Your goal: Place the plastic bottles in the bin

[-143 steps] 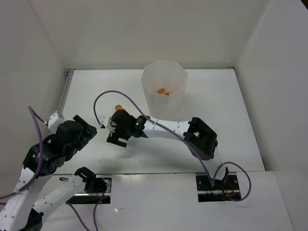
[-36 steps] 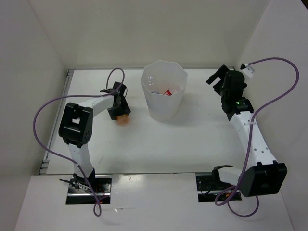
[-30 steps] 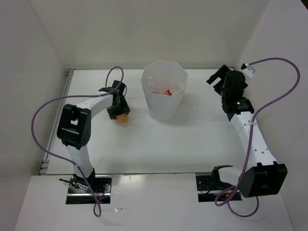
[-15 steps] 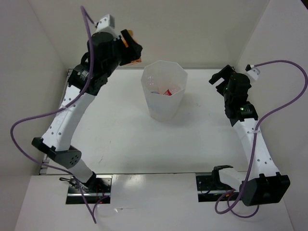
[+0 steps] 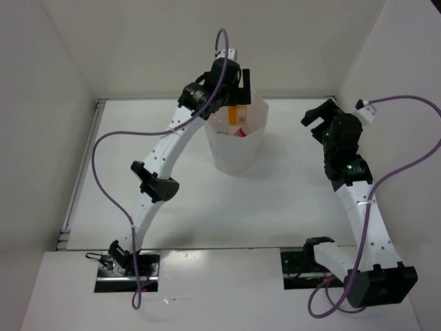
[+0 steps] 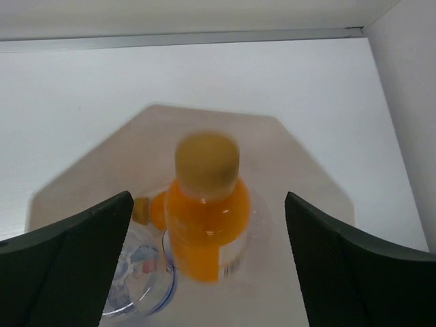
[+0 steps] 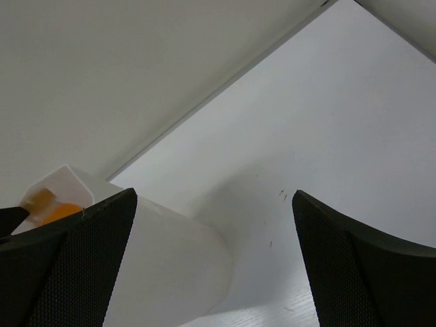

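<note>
The bin (image 5: 234, 148) stands at the back middle of the table. My left gripper (image 5: 233, 81) hangs open over its mouth. The short orange bottle (image 5: 236, 114) is loose below it, inside the rim. In the left wrist view the orange bottle (image 6: 204, 211) is blurred between my open fingers (image 6: 68, 266) and touches neither, with the bin's wall (image 6: 303, 170) around it. The clear bottle with blue label (image 6: 133, 272) lies on the bin's floor. A red patch of the red-label bottle (image 5: 239, 133) shows inside. My right gripper (image 5: 322, 114) is open and empty, right of the bin (image 7: 157, 272).
White walls enclose the table on the left, back and right. The right arm's purple cable (image 5: 413, 138) loops near the right wall. The left arm (image 5: 162, 162) stretches across the table's left half up to the bin.
The left gripper lifted the orange bottle from the table left of the bin, swung it over the bin and opened. The bottle now drops free. The right arm rose and swung over to the right.
</note>
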Available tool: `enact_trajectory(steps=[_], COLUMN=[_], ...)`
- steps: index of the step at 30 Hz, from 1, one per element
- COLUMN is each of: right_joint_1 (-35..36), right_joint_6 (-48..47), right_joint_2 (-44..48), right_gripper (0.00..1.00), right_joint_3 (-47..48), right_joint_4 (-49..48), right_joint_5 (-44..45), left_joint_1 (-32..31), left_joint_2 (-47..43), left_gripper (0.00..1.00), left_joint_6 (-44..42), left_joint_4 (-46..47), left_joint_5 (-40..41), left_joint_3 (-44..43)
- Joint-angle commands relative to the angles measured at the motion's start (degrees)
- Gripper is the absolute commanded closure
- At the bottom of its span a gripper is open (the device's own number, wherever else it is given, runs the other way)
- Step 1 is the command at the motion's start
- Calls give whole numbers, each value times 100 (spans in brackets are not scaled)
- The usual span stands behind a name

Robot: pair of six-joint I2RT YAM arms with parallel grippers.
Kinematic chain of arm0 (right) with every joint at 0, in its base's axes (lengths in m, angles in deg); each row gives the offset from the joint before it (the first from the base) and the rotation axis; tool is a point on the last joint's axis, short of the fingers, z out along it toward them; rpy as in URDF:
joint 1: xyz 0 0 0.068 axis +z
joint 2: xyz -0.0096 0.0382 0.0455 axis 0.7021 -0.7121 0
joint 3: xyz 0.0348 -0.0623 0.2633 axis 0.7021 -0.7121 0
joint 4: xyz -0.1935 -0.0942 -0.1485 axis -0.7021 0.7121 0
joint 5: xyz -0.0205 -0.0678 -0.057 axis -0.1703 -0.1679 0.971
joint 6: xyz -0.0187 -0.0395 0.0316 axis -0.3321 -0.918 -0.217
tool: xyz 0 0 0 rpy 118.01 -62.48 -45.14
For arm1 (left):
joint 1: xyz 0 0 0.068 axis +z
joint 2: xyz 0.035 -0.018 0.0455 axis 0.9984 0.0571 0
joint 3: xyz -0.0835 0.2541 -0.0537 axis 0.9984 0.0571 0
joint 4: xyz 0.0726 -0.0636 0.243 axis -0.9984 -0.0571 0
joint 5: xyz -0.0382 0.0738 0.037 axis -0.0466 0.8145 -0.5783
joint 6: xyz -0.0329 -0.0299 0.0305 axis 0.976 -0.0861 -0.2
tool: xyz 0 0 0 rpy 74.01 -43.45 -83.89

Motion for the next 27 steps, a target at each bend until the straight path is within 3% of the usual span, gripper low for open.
enact_trajectory(steps=[1,9,13,16,17,18,19,20,21,23,24,27], right_joint_1=[-52,-52,-52,89,167,229,229,282,378,562,746,968], right_joint_6=[47,-23,-138,-278,-348,-445,-446,-498,-498,-498,-498,-446], right_joint_2=[306,132,70,227,280,280,228,167,79,26,26,26], right_gripper=[0,0,0,0,0,0,0,0,0,0,0,0], right_joint_3=[-45,341,464,395,394,446,595,648,649,571,457,342], right_joint_4=[-10,1051,1502,1564,1616,1686,1870,1932,1985,2039,1917,1802], right_joint_5=[136,-22,-540,-446,-445,-331,-278,-278,-278,-225,-173,56], left_joint_1=[-122,-439,-439,-439,-439,-439,-282,-150,-70,0,1,1], left_joint_2=[-633,-1634,-2048,-3214,-4088,-4619,-5834,-6498,-7123,-8780,-9330,-9336], left_gripper=[0,0,0,0,0,0,0,0,0,0,0,0], left_joint_6=[-209,-130,222,791,959,1160,1162,1284,1425,1426,1705,2058], left_joint_4=[-117,-723,-1722,-1533,-1341,-686,-253,195,974,1533,1335,106], left_joint_5=[196,91,485,950,1396,1531,1462,1279,1277,1163,1441,1796], left_joint_3=[-366,-365,-497,1192,2800,3773,4749,5716,7405,8664,9253,9644])
